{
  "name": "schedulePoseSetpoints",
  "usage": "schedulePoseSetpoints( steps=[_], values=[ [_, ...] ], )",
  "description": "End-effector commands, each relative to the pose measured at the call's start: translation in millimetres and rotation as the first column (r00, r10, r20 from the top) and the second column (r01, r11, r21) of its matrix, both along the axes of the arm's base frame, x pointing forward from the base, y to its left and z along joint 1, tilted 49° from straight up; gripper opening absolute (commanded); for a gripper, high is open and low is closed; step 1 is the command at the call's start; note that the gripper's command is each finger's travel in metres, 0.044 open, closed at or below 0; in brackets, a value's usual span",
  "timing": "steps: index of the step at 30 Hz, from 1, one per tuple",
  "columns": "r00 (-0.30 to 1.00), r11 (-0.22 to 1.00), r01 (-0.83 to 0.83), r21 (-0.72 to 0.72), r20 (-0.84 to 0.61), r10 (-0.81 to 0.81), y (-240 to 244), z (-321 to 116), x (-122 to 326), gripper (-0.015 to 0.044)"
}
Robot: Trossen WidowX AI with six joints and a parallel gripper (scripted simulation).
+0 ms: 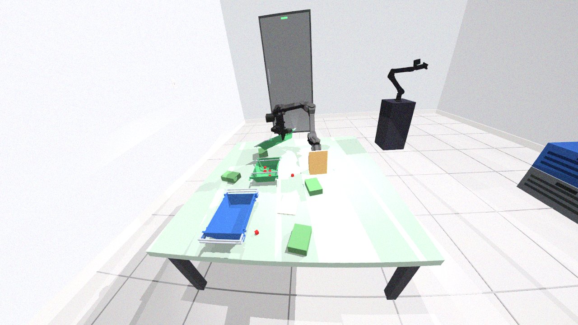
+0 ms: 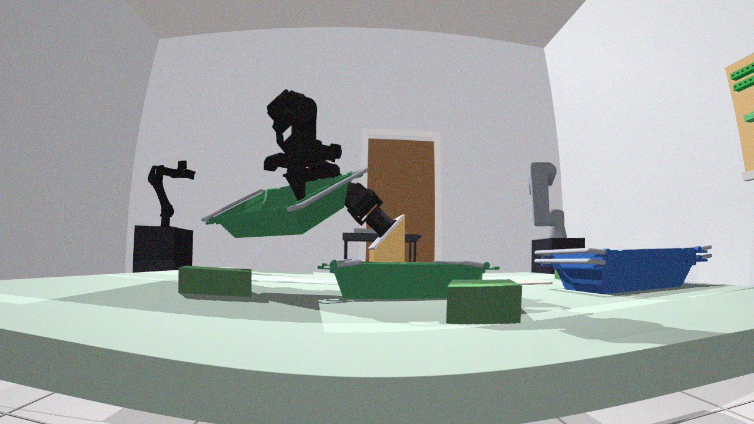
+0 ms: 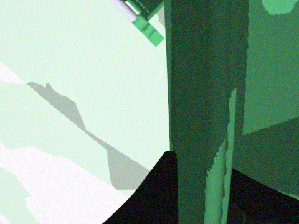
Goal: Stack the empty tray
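"So, where's the empty tray (image 1: 274,141) (image 2: 274,217) (image 3: 208,78)?"
"Far left, up high and tilted. The claw (image 1: 282,138) (image 2: 300,197) (image 3: 180,159) pinches it tight."
"And the full tray (image 1: 264,178) (image 2: 400,282)?"
"Left, nearer, on the table (image 1: 343,226) (image 2: 369,348) (image 3: 109,62), bars (image 1: 264,173) (image 2: 458,262) across it."

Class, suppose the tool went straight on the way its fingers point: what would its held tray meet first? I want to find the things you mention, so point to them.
Probably the tabletop (image 1: 343,210) (image 2: 369,348): the tool (image 1: 282,138) (image 2: 300,197) points down. A green block might catch the tilted tray (image 1: 274,140) (image 2: 274,213); depth is unclear.
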State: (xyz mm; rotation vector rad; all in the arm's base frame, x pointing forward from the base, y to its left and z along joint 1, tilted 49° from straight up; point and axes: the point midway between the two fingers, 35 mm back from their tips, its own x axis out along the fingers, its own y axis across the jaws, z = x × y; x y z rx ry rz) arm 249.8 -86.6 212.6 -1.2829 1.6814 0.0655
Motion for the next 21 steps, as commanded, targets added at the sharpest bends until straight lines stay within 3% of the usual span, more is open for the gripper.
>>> schedulePoseSetpoints(
  steps=[1, 21],
  values=[
    [0.998, 0.998, -0.062, 0.002, -0.028, 0.062, 14, -6, 15, 0.0],
    [0.94, 0.967, -0.256, 0.01, -0.232, 0.252, 67, -57, 53, 0.0]
  ],
)
